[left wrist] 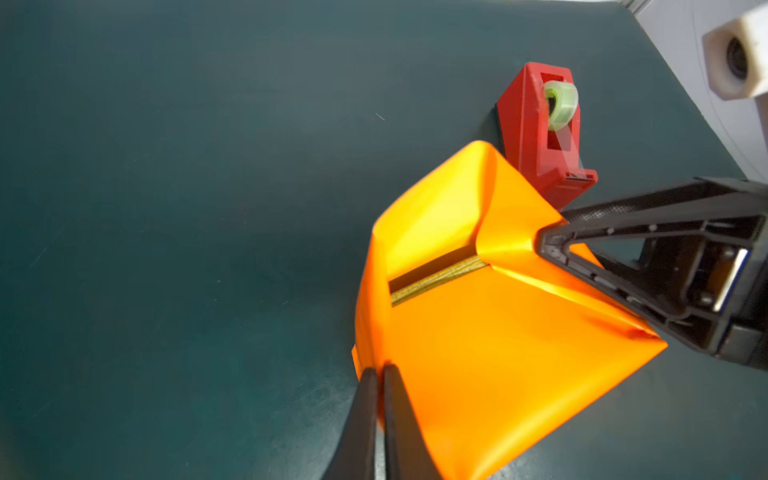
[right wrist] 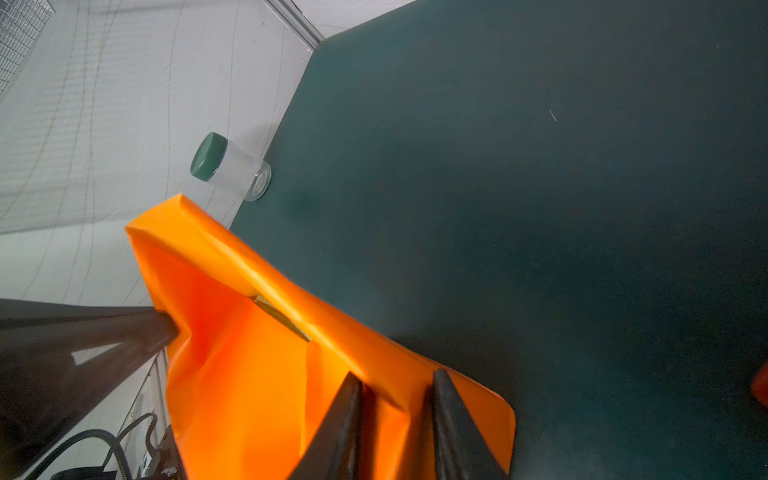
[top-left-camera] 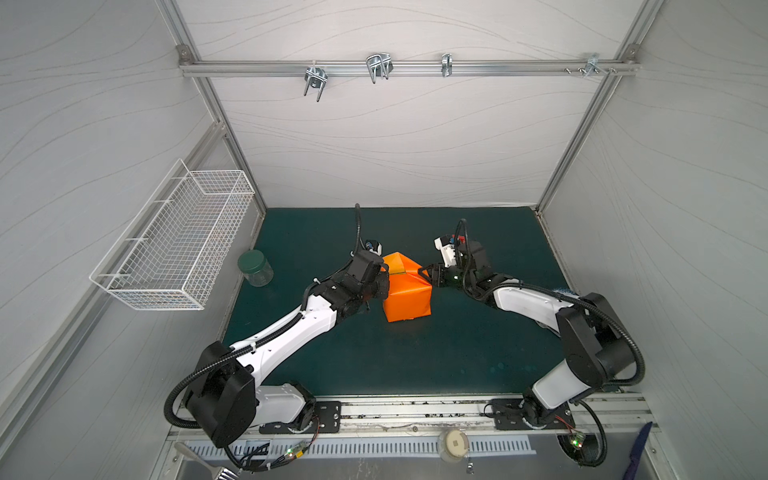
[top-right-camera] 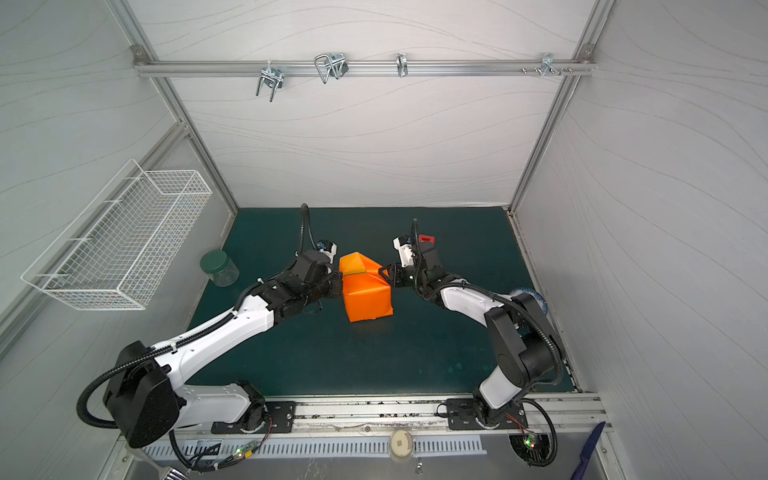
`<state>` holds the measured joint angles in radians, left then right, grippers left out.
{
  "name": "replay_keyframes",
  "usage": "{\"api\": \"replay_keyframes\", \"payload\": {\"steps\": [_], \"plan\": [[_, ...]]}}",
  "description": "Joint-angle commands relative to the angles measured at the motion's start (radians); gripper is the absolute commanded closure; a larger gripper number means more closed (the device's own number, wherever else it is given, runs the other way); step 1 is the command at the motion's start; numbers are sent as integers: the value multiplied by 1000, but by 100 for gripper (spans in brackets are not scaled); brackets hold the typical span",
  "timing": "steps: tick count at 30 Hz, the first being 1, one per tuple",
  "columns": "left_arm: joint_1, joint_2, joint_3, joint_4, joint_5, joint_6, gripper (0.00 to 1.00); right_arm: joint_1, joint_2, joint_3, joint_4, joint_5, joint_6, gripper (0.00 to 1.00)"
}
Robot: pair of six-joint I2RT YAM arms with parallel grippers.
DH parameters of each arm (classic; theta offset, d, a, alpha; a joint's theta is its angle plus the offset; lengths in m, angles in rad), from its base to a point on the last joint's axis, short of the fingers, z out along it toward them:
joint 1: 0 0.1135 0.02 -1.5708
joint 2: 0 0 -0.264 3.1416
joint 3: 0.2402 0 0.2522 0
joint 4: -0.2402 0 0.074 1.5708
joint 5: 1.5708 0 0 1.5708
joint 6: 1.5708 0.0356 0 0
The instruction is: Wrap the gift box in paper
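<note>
The gift box (left wrist: 436,281) stands mid-mat, almost wholly covered by the orange paper (top-left-camera: 407,295). Only an olive sliver of the box shows through a slot between folds (right wrist: 282,318). My left gripper (left wrist: 380,368) is shut on the paper's edge at the left side of the parcel, and its tip presses a crease into the paper (right wrist: 166,328). My right gripper (right wrist: 397,380) is at the parcel's right side (top-left-camera: 428,276). Its fingers stand a little apart, closed on a bunched fold of the paper. The far end flap stands up loosely (top-right-camera: 359,262).
A red tape dispenser (left wrist: 536,137) with a pale green roll stands just behind the parcel, near my right wrist (top-right-camera: 427,239). A green-lidded glass jar (top-left-camera: 255,268) sits at the mat's left edge. A white wire basket (top-left-camera: 174,241) hangs on the left wall.
</note>
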<state>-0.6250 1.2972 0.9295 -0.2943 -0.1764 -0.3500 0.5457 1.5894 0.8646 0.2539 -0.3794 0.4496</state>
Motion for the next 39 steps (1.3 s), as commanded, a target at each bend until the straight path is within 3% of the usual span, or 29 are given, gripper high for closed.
{"api": "replay_keyframes", "payload": {"steps": [1,17,39], "plan": [[-3,13,45,23,-8,13,93,13,42,-30,-111,1,-6,71],[-16,75,65,61,65,20,93,12,45,-33,-104,-5,1,71],[-12,191,131,88,71,20,75,16,44,-38,-99,-4,-2,72]]}}
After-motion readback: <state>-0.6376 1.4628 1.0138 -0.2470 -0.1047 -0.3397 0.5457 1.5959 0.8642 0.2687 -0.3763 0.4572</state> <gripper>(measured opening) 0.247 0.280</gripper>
